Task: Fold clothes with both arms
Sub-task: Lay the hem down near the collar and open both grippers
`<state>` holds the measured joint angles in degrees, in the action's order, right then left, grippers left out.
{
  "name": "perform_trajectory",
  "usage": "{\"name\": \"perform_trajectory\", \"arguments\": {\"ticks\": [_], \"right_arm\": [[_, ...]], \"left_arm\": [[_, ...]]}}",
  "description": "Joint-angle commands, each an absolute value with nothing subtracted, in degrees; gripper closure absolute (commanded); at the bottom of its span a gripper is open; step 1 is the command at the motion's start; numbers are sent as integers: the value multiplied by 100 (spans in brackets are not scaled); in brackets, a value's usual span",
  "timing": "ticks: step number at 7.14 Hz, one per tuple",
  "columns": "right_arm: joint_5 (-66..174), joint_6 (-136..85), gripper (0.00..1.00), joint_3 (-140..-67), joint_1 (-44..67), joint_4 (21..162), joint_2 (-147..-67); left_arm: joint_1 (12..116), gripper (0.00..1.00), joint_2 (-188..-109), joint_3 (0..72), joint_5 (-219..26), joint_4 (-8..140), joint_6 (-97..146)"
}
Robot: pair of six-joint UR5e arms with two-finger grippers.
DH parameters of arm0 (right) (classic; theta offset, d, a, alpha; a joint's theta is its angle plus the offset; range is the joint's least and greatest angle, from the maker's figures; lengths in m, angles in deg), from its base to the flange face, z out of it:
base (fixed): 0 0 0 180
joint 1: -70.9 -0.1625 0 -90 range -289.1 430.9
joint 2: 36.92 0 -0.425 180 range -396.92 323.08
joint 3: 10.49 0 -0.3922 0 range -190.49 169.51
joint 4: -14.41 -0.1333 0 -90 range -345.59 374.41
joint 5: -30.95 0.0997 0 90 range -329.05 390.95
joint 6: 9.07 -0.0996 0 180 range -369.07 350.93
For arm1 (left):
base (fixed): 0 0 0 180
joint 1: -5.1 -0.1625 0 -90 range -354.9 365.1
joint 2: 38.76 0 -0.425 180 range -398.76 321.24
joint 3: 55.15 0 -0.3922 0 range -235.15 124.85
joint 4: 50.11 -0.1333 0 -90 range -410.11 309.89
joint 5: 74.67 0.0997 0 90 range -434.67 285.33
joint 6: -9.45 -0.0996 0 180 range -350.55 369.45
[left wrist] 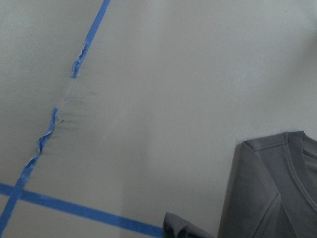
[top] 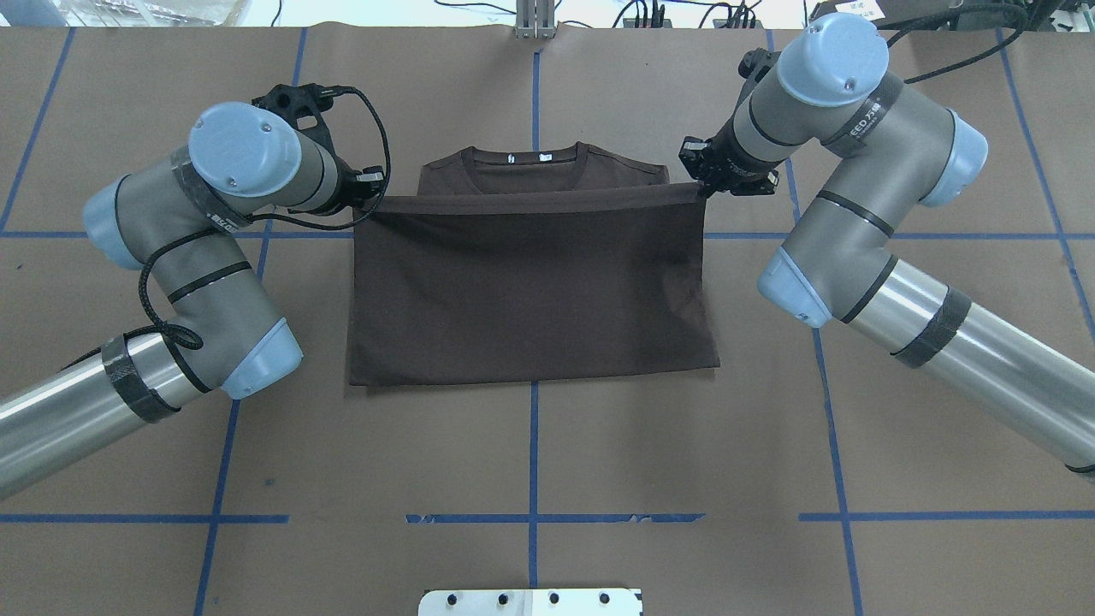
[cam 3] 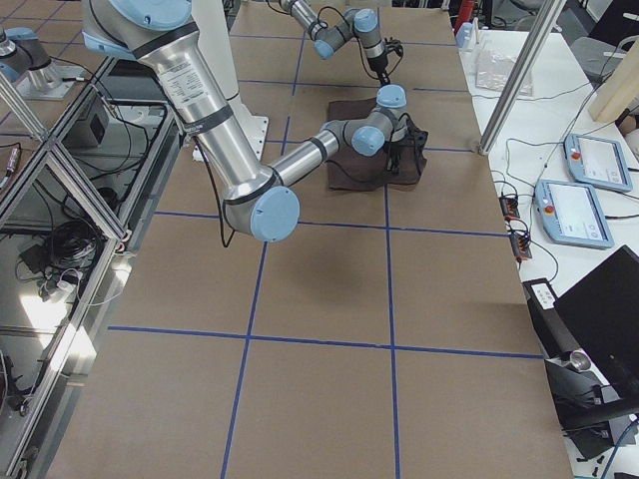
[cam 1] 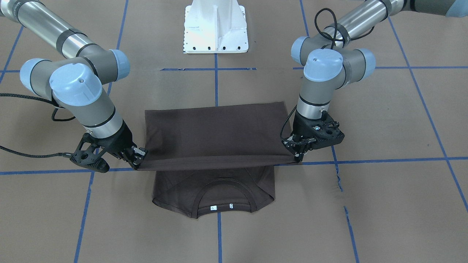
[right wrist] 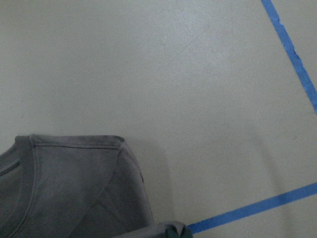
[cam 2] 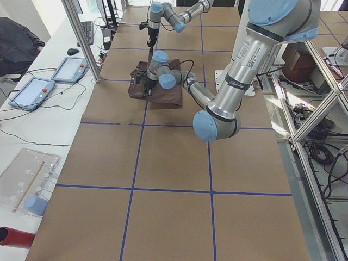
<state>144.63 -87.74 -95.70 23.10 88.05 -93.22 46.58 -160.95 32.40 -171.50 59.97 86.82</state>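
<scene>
At the middle of the paper-covered table (cam 1: 384, 120), the dark brown T-shirt (cam 1: 215, 133) lies half folded, with one straight edge stretched taut over the chest between both grippers. The left gripper (cam 1: 299, 156) is pinched tight on one corner of that edge, and the right gripper (cam 1: 138, 156) on the other. The collar (top: 565, 158) lies uncovered and carries two white neck tags (cam 1: 214, 208) (print too small to read). A band (top: 862, 120) round the right arm (top: 864, 214) reads "CED", then characters I cannot make out.

overhead/front: opposed, steep | sides: table (cam 2: 163, 217) ends | wrists: close | shared: T-shirt (cam 1: 215, 131)
</scene>
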Motion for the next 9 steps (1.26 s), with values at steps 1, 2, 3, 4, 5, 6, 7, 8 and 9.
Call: {"name": "perform_trajectory", "arguments": {"ticks": [1,2,3,4,5,6,7,8,9], "right_arm": [[14459,-8764,100,-9425,2247,8798,-9273],[14459,-8764,100,-9164,2221,8798,-9021],[14468,-8764,100,-8961,2204,8798,-8862],[14468,-8764,100,-8951,2203,8780,-8817],[14468,-8781,100,-8863,2203,8510,-8807],[14468,-8782,100,-8758,2203,8342,-8833],[14477,-8782,43,-8740,2203,8306,-8860],[14486,-8799,0,-8757,2203,8262,-8851],[14616,-8799,0,-8783,2195,8261,-8843]], "left_arm": [[4684,100,-16197,2915,-17126,6134,8680],[4684,100,-16241,2879,-17126,6134,8680],[4684,100,-16259,2879,-17126,6125,8680],[4676,100,-16294,2879,-17126,6134,8680],[4676,100,-16338,2870,-17126,6134,8680],[4684,100,-16347,2853,-17126,6142,8688],[4684,33,-16373,2844,-17126,6142,8680],[4719,0,-16461,2835,-17135,6142,8680],[4841,0,-16540,2826,-17178,6142,8680]]}}
